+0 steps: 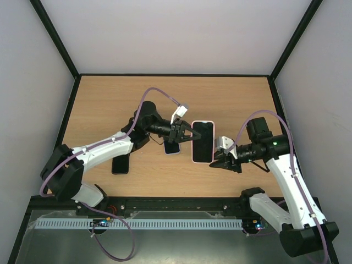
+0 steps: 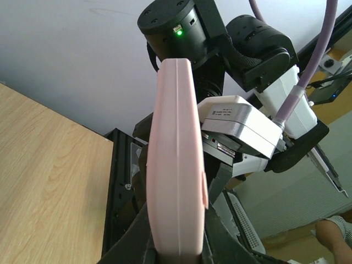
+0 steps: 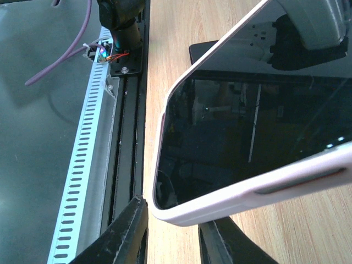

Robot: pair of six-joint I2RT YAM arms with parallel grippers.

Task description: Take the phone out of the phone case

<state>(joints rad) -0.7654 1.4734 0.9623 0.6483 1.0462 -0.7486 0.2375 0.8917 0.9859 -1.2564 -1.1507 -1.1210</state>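
Top external view shows the phone (image 1: 202,140) in its pink phone case (image 1: 193,155), screen up, with its long way running from 12 o'clock to 6 o'clock. The left gripper (image 1: 185,132) is at its 10 o'clock side and the right gripper (image 1: 214,164) is at its 5 o'clock corner, so both arms are right next to it. The left gripper is pressed tight on the long edge of the phone case, while the right gripper's fingers (image 3: 129,234) stand a little apart with the case's bottom corner between them, and I cannot tell if they squeeze it.
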